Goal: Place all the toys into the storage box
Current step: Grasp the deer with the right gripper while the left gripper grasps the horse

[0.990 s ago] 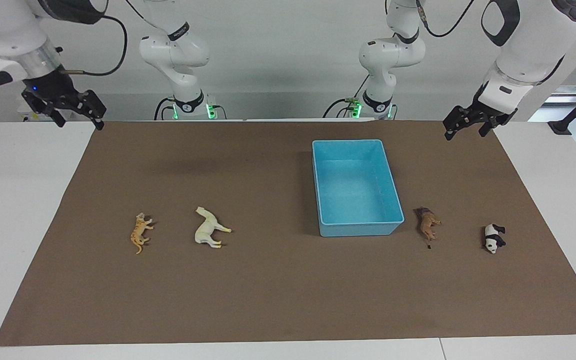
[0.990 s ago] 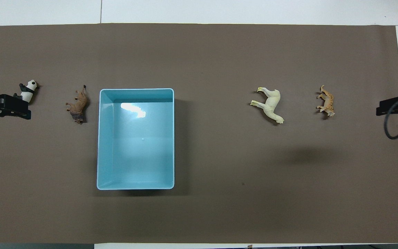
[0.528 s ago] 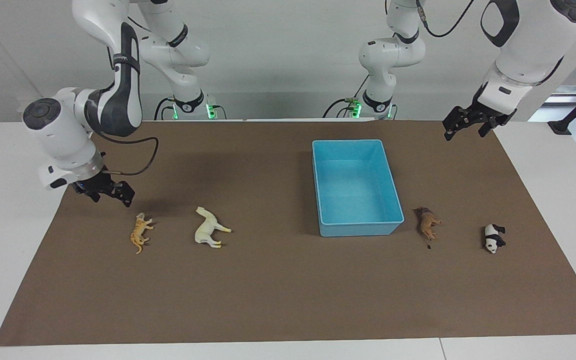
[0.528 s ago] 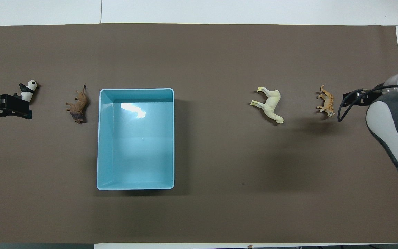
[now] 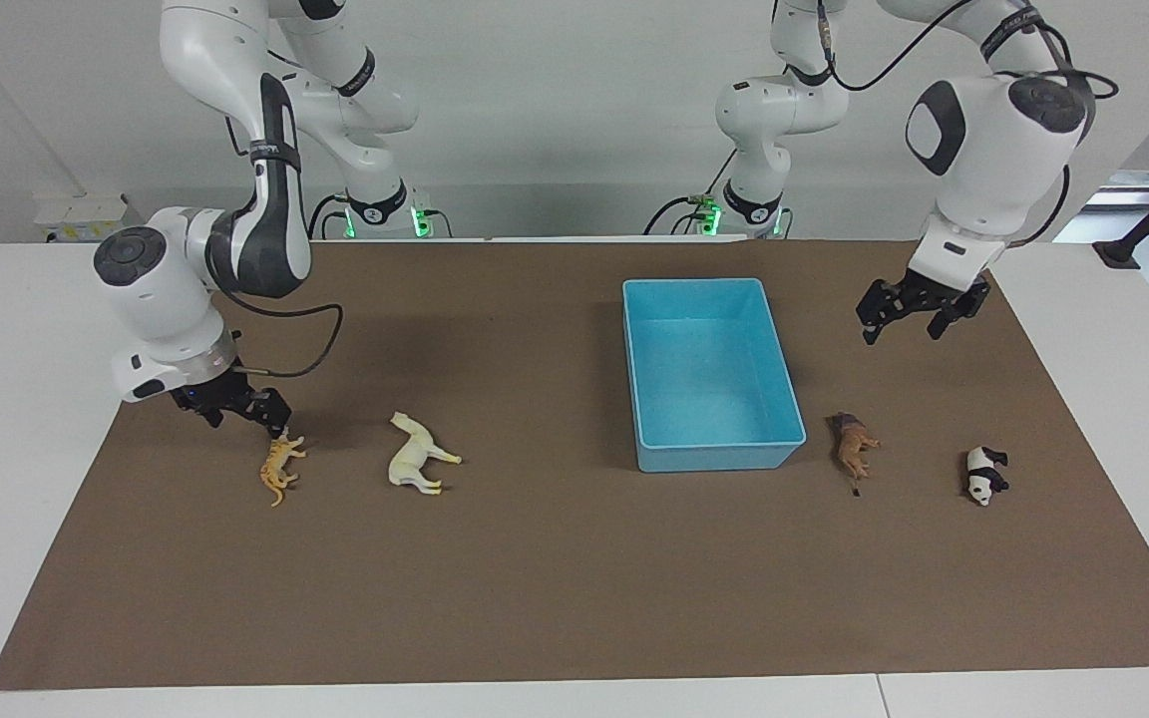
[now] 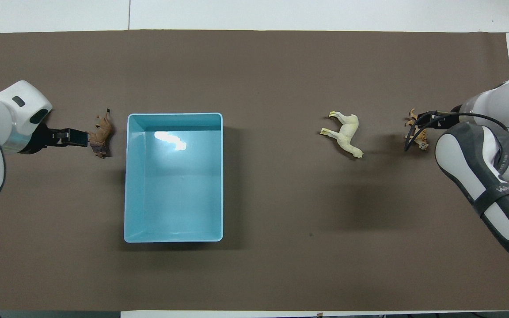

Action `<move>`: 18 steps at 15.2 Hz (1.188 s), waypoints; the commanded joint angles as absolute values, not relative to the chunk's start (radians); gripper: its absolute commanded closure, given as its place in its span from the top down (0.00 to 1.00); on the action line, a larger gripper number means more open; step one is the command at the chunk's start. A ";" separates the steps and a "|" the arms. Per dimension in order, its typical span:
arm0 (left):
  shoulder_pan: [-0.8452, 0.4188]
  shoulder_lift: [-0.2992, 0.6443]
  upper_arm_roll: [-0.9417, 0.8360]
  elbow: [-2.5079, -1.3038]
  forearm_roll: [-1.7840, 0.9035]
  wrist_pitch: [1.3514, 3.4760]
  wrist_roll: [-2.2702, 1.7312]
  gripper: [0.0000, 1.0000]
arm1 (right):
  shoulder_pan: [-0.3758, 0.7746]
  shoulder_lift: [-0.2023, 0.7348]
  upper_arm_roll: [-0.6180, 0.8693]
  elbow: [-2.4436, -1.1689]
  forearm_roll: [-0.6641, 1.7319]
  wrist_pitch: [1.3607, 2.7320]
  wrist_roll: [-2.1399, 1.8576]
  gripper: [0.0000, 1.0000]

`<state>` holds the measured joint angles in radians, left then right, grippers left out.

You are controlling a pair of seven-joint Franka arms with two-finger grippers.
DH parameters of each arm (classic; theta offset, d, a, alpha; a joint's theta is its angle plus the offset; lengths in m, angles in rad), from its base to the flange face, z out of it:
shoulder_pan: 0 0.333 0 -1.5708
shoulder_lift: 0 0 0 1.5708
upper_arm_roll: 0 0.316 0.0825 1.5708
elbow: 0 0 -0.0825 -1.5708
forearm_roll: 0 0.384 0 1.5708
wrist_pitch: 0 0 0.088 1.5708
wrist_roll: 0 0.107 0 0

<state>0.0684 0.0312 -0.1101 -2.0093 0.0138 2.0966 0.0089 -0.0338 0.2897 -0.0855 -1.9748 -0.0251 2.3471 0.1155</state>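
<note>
The orange striped tiger (image 5: 280, 467) lies on its side toward the right arm's end of the table, with the cream-white horse (image 5: 417, 455) beside it. The light blue storage box (image 5: 714, 457) stands empty. The brown lion (image 5: 854, 446) lies beside the box, and the panda (image 5: 983, 475) lies toward the left arm's end. My right gripper (image 5: 240, 414) is open and low, just over the tiger's head end. My left gripper (image 5: 902, 324) is open and raised over the mat, nearer to the robots than the lion. In the overhead view the left arm hides the panda.
A brown mat (image 5: 574, 578) covers the table, with white table edges around it. In the overhead view the tiger (image 6: 419, 132) is partly covered by my right gripper (image 6: 420, 120), and my left gripper (image 6: 80, 138) shows next to the lion (image 6: 100, 134).
My right gripper has come down from above the mat's edge to the tiger. My left gripper has moved from the mat's corner to over the mat by the box and lion. No toy has moved.
</note>
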 commanded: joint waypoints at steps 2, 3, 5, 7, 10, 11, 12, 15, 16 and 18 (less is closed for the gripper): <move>0.072 0.116 -0.103 -2.094 0.021 2.307 0.029 1.00 | -0.003 0.333 -0.078 -1.967 -0.029 2.399 0.149 1.00; 0.075 0.121 -0.101 -2.115 0.021 2.359 0.032 1.00 | -0.003 0.337 -0.078 -1.968 -0.029 2.408 0.147 1.00; 0.077 0.167 -0.100 -2.123 0.023 2.425 0.034 1.00 | -0.003 0.350 -0.078 -1.968 -0.029 2.419 0.134 1.00; 0.077 0.222 -0.100 -2.121 0.028 2.492 0.034 1.00 | -0.017 0.359 -0.078 -1.977 -0.031 2.427 0.089 1.00; 0.077 0.245 -0.098 -2.121 0.028 2.516 0.031 1.00 | -0.023 0.365 -0.078 -1.980 -0.031 2.427 0.057 1.00; 0.078 0.248 -0.098 -2.123 0.029 2.520 0.031 1.00 | -0.025 0.367 -0.078 -1.982 -0.031 2.427 0.055 1.00; 0.081 0.256 -0.098 -2.122 0.031 2.523 0.034 1.00 | -0.025 0.367 -0.078 -1.980 -0.031 2.427 0.052 0.98; 0.095 0.275 -0.098 -2.120 0.032 2.549 0.040 1.00 | -0.035 0.376 -0.078 -1.983 -0.028 2.427 0.014 0.77; 0.097 0.281 -0.098 -2.117 0.032 2.553 0.041 1.00 | -0.044 0.376 -0.078 -1.990 -0.026 2.427 0.005 0.59; 0.097 0.285 -0.098 -2.117 0.034 2.562 0.043 1.00 | -0.046 0.374 -0.078 -2.003 -0.023 2.444 0.003 0.09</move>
<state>0.0857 0.2730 -0.0937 -2.1146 0.0166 2.5266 0.0308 -0.0276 0.3735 -0.0878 -1.9797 -0.0249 2.4049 0.0308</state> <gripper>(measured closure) 0.000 0.264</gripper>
